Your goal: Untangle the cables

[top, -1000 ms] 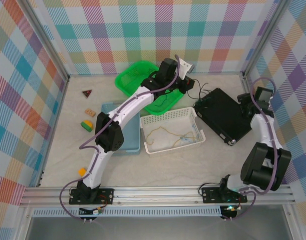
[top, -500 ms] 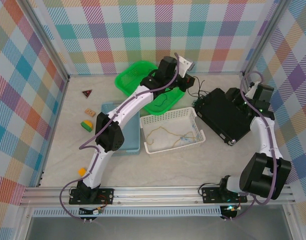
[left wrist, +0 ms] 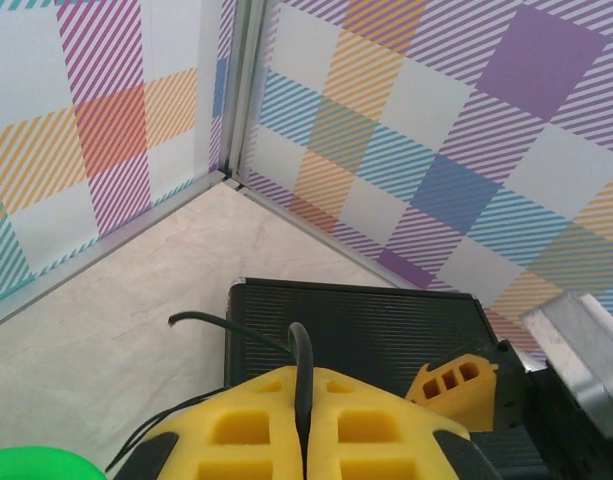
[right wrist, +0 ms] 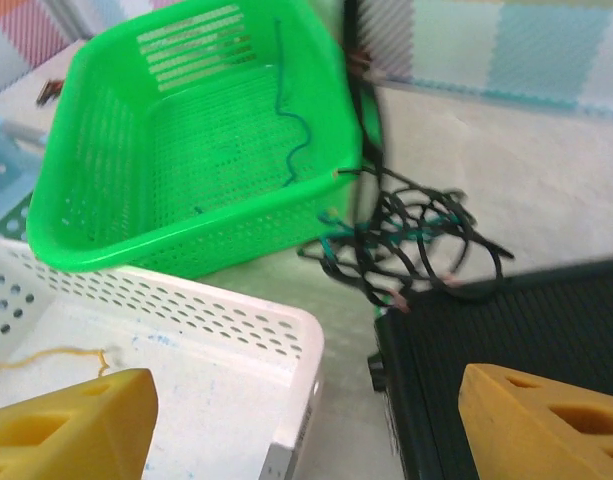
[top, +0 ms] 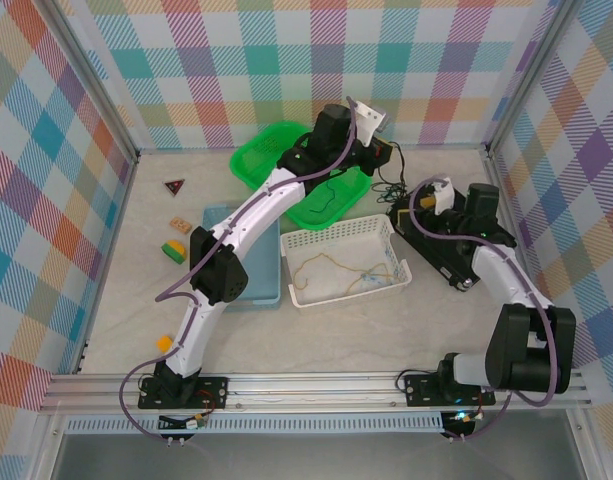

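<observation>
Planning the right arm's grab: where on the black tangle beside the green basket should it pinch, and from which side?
Probably the outer loops of the tangle at the black tray's edge, approached low from the tray side: they stick out free there, while the left gripper pinches a strand farther back.

Green basket one; white basket (top: 338,230) one; black box (top: 431,245) one.

Bright green for the slotted basket (right wrist: 186,150), dark green for the cable (right wrist: 291,130) in it. White for the perforated basket (right wrist: 216,330), tan-yellow for its cable (right wrist: 66,352). Black for the ribbed box (right wrist: 506,330) and the tangled cables (right wrist: 406,240). Pale blue for the tray (top: 261,282). Yellow for the fingers (left wrist: 236,430) of left gripper (left wrist: 304,420) and right gripper (right wrist: 308,400). Pastel plaid of teal, orange, purple and pink on the walls (top: 186,60). Beige, faintly marbled, for the table (top: 386,340).
</observation>
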You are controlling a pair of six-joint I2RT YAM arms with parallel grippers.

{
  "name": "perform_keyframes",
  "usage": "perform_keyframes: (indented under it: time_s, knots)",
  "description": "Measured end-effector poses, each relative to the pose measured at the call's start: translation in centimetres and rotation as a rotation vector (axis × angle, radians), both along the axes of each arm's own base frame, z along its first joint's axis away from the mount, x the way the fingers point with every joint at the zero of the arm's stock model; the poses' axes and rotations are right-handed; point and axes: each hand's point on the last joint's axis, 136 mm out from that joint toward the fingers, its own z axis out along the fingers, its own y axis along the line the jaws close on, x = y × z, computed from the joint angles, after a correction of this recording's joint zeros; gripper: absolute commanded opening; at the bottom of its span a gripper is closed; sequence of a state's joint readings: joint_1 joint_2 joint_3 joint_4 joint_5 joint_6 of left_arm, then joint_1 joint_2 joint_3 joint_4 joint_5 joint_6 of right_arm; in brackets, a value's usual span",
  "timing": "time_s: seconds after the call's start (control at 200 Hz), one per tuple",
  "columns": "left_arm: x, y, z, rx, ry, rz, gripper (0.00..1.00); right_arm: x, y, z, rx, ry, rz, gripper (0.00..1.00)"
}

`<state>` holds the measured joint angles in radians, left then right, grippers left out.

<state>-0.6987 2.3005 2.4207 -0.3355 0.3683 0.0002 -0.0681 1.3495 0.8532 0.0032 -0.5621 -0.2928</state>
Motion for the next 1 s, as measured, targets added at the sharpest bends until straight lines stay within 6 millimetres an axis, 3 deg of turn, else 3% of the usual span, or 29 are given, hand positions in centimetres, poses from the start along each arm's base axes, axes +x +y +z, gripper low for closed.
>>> perform_keyframes:
  time_s: [0.29, 0.525, 0.695, 0.86, 1.0]
  knots:
    - [0.0, 0.0, 0.1, -0.001, -0.001, 0.000, 0.00, 3.6, 0.7, -1.4, -0.199, -0.137, 0.150, 0.85]
    - [-0.1, 0.1, 0.5, -0.006, -0.006, 0.000, 0.00, 5.8, 1.0, -2.8, -0.185, -0.157, 0.167, 0.84]
    - [-0.2, 0.2, 2.2, -0.029, -0.032, 0.000, 0.00, 6.6, 2.0, -3.6, -0.164, -0.184, 0.203, 0.82]
    - [-0.6, 0.4, 4.1, -0.057, -0.053, -0.002, 0.00, 7.8, 2.7, -4.1, -0.150, -0.242, 0.244, 0.66]
    - [-0.9, 0.7, 5.2, -0.069, -0.065, -0.001, 0.00, 9.1, 3.4, -3.1, -0.123, -0.297, 0.282, 0.44]
